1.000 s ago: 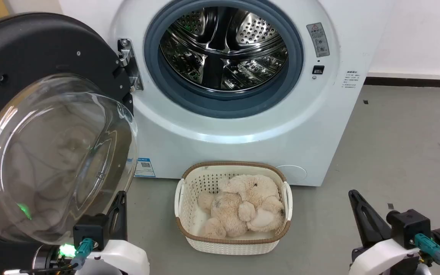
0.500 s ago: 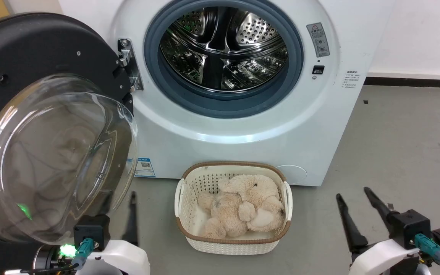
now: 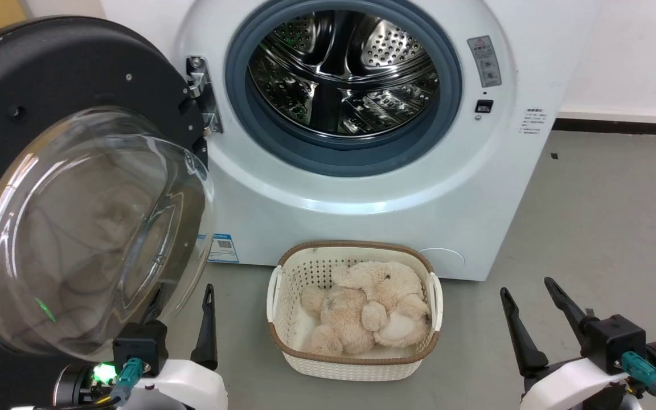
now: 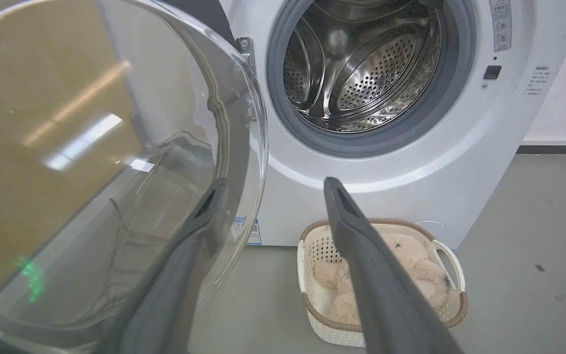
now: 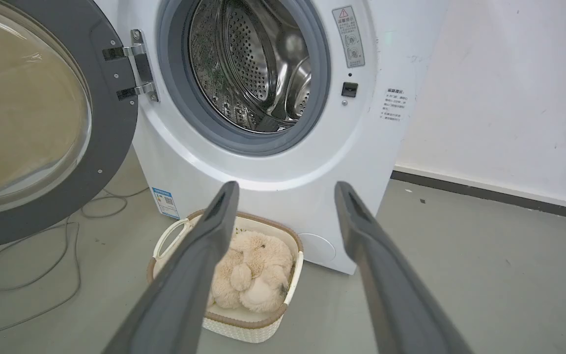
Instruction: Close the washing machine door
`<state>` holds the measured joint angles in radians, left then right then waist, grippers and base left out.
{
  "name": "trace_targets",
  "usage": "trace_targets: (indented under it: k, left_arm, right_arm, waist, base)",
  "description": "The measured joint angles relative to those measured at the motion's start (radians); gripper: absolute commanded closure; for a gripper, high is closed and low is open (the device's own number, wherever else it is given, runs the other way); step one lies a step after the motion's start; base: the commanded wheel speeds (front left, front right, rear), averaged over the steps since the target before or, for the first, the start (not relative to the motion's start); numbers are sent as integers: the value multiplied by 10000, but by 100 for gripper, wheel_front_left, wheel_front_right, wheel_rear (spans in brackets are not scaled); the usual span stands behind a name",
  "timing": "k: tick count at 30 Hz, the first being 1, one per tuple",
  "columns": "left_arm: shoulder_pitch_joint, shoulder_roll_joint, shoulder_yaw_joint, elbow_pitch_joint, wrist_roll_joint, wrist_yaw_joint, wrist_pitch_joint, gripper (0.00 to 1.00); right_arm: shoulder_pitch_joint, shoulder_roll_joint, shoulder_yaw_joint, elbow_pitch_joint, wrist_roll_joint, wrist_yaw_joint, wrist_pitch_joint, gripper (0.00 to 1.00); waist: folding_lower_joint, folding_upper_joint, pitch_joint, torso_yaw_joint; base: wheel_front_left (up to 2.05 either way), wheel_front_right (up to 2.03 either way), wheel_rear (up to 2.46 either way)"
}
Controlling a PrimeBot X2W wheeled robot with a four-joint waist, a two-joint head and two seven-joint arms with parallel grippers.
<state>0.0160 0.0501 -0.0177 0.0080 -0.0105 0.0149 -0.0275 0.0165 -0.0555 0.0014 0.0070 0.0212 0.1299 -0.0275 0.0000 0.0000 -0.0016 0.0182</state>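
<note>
The washing machine (image 3: 362,193) stands ahead, its steel drum (image 3: 342,74) open to view. The washing machine door (image 3: 66,68) hangs swung wide open at the left, with its clear glass bowl (image 3: 94,228) bulging toward me. My left gripper (image 3: 185,296) is open just below and to the right of the bowl; one finger shows through the glass edge. In the left wrist view the left gripper (image 4: 274,184) spans the bowl's rim (image 4: 258,147) and the machine front (image 4: 410,162). My right gripper (image 3: 525,286) is open and holds nothing, low at the right, facing the machine (image 5: 342,147) and the door (image 5: 111,137).
A cream basket (image 3: 356,364) holding a plush toy (image 3: 368,310) sits on the floor right before the machine. A loose cable (image 5: 27,275) lies on the floor under the door. Bare grey floor (image 3: 607,205) extends to the right, bounded by a white wall (image 3: 635,51).
Both grippers went from shut to open. The head camera shifted a little, so the whole scene sits slightly further right. The door stays at the same angle.
</note>
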Motion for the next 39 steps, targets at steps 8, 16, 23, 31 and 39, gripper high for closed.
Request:
trace_targets:
  k: [8, 16, 23, 31, 39]
  left_arm:
    - [2, 0, -52, 8, -2, 12, -153, 0]
    - [7, 0, -105, 19, -19, 52, -324, 0]
    - [11, 0, -157, 29, -33, 104, -454, 0]
    - [28, 0, -211, 44, -104, 173, -629, 0]
    - [92, -2, -203, -44, -192, 276, -798, 0]
  right_arm:
    - [19, 0, 38, 2, 111, 0, -146, 0]
    - [112, 0, 81, 23, 184, 2, -324, 0]
    - [148, 0, 117, 63, 284, 2, -460, 0]
    - [162, 0, 196, 107, 435, 2, -639, 0]
    - [151, -15, 401, 224, 568, 0, -805, 0]
  waist:
    - [0, 0, -20, 292]
    - [0, 0, -42, 692]
    - [0, 0, -75, 1115]
    - [0, 0, -122, 1645]
    - [0, 0, -55, 2042]
  base:
    - [0, 0, 0]
    - [0, 0, 0]
    - [0, 0, 0]
    - [0, 0, 0]
    - [0, 0, 0]
